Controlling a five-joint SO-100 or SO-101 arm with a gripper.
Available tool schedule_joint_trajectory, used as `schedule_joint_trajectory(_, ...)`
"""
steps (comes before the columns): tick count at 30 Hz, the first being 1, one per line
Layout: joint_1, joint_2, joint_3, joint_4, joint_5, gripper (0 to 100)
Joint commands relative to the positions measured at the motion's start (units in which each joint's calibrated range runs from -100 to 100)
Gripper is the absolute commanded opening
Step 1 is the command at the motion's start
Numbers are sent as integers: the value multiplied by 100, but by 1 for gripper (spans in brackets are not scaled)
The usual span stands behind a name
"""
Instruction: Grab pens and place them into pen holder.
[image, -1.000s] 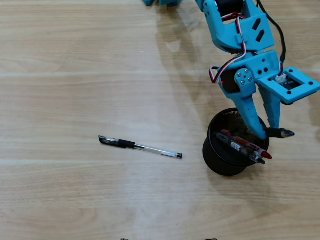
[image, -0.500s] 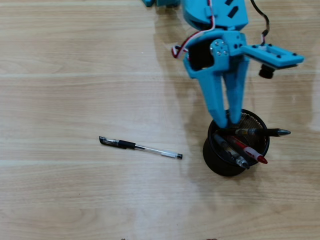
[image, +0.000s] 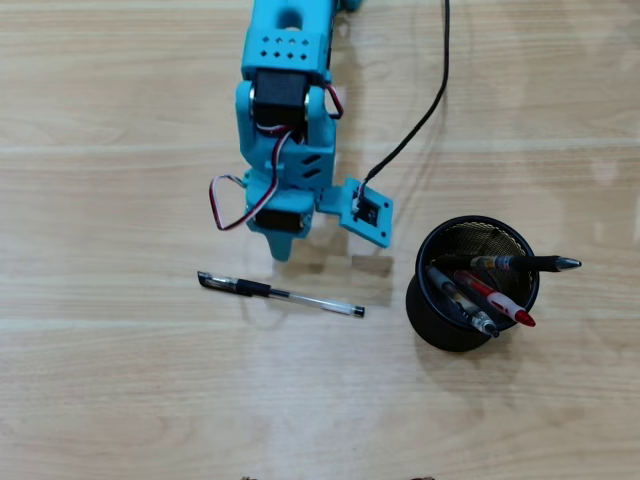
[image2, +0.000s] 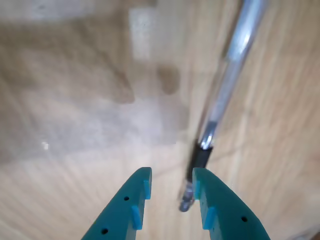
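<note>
Left of the pen holder on your wooden counter, the overhead view shows one black pen with a clear barrel lying flat and well apart from the cup. Your blue arm hangs just above the middle of that pen, its tip close to the barrel. Further right, the pen holder stands upright with three pens inside: two black pens and a red pen leaning over its right rim, one of the black ones reaching farthest past it.

From above, the arm's body hides most of your fingers. The wrist view shows them better: a narrow gap, nothing between them. There the loose pen's tip sits just beside the right finger, slightly blurred, the barrel running up and away.
</note>
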Motion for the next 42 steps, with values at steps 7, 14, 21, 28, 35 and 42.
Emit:
schedule_joint_trajectory(7,73,802,-1854,6,36,10)
schedule_joint_trajectory(14,113,1318,-1962,-37,26,10)
schedule_joint_trajectory(21,162,1850,-2424,-46,57,10)
schedule_joint_trajectory(28,267,2138,-2705,40,-21,9)
schedule_joint_trajectory(35,452,2163,-2705,556,-398,2)
schedule_joint_trajectory(42,444,1326,-3701,1312,-685,2)
